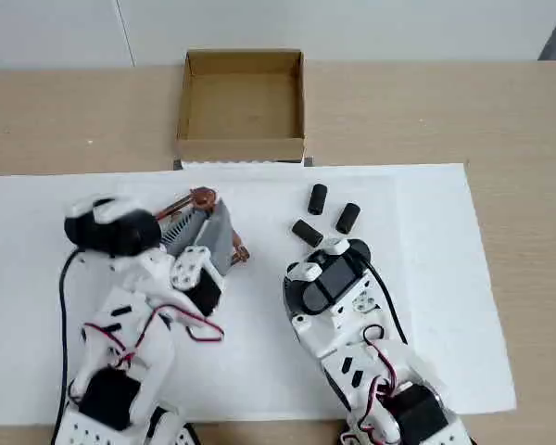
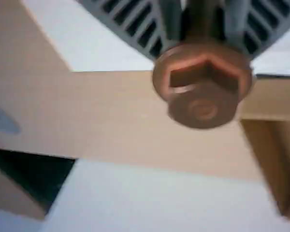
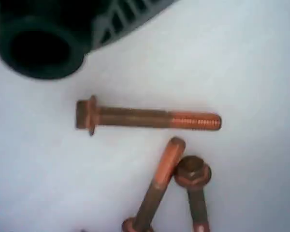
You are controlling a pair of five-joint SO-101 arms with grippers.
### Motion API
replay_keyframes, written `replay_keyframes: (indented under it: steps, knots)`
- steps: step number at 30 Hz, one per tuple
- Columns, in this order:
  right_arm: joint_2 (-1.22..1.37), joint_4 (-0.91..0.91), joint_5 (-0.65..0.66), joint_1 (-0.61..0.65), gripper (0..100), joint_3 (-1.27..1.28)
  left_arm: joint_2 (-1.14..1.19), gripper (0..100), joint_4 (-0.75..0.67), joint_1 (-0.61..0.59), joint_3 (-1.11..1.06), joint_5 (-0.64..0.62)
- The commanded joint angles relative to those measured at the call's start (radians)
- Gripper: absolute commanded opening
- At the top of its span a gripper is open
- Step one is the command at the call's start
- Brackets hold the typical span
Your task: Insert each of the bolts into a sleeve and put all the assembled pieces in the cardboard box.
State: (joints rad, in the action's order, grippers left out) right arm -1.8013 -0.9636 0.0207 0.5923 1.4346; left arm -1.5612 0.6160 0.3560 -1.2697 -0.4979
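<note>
1. The left gripper [image 1: 198, 206] hangs over the left-centre of the white sheet [image 1: 426, 306], and it's clamped on a copper bolt [image 1: 202, 197].
2. In the left wrist view the grey ribbed jaws pinch the shank, with the hex head poking out past them.
3. The right gripper [image 1: 332, 247] sits right of centre, at the near side of the sleeve cluster. I cannot tell whether it's gripping anything or how far it's open.
4. Three black sleeves lie on the sheet. The far sleeve [image 1: 317, 197] and the right sleeve [image 1: 347, 217] are apart from each other, and the near sleeve [image 1: 306, 232] is just beside the right gripper.
5. The right wrist view has an end-on sleeve [image 3: 38, 46] against a ribbed grey part, bore facing the camera.
6. The same view has loose hardware on the sheet: a lone bolt [image 3: 147, 119] lying flat, and a pair of bolts [image 3: 157, 186] with one's tip just beside the other's head.
7. The cardboard box [image 1: 181, 102] stands open at the far centre of the table [image 1: 519, 111], just beyond the sheet's far edge, with no pieces in it.
</note>
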Motion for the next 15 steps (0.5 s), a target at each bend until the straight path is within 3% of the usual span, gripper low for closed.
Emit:
replay_keyframes:
  steps: [1, 15]
  knots:
    - [-0.01, 0.071, 0.0, 0.008, 0.2, 0.006, -0.101, 0, -0.04, 0.087, -0.021, -0.031]
    - [-0.01, 0.084, 0.002, 0.128, 0.2, 0.008, -0.221, 0, -0.035, 0.133, -0.107, -0.124]
